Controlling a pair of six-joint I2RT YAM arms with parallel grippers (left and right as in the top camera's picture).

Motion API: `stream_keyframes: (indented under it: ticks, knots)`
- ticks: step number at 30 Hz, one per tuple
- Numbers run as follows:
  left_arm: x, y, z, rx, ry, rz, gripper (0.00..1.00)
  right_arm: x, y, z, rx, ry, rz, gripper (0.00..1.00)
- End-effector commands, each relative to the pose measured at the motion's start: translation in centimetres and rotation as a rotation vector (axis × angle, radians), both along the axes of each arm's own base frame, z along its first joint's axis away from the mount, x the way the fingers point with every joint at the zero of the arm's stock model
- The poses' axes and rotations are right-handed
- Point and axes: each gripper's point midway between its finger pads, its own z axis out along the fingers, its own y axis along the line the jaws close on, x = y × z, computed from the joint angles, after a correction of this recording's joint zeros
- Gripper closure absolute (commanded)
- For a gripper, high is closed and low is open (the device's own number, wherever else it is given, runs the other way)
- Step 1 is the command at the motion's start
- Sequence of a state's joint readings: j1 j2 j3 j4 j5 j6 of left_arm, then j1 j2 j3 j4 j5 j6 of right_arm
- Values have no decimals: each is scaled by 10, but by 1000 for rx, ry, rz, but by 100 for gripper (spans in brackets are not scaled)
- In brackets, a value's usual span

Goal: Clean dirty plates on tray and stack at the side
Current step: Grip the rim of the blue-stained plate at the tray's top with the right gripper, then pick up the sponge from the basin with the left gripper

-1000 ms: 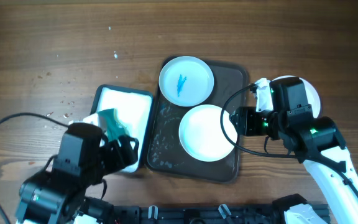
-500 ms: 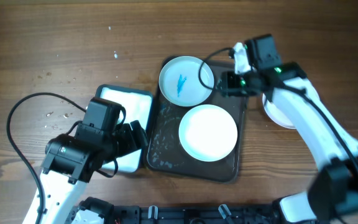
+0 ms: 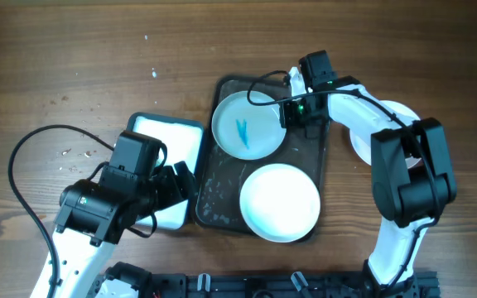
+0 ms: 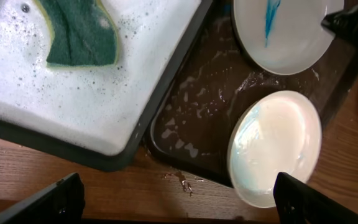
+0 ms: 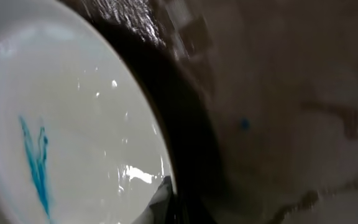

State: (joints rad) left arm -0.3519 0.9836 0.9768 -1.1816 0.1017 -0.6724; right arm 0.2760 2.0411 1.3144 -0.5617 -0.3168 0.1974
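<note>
Nearest you, your left gripper [image 4: 178,182] hangs spread wide and empty by the near edge of the foam tray [image 4: 42,138], with the green sponge [image 4: 79,34] lying loose in the suds beyond it. That arm has barely shifted in the last half second. Next out, the wiped plate [image 3: 280,203] has slid toward you inside the brown tray [image 3: 222,190] and now overhangs its near rim above the counter [image 3: 73,66], so treat it as the one most likely to tip or drop. Just past it, close but seemingly not touching, the marked plate [image 3: 259,116] with its blue streak has also come a little nearer. Farthest, your right gripper [image 3: 288,112] has swung from beside the wiped plate to the marked plate's far right rim. One finger sits at that rim, but I cannot tell whether it is pinching it or only pressing against it. The third plate [image 3: 406,112] rests on the counter off to the right, partly under that arm. My read: one plate set aside, one wiped and waiting, and the last still to scrub.
</note>
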Motion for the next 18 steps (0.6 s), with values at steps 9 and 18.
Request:
stream_keyframes:
  ticks: [9,18]
  knots:
    - [24,35,-41,182,140,328,4,-26,-55,55,-231,37,-313,96]
    - [45,69,-93,275,312,330,8,-17,-52,34,-239,37,-274,96]
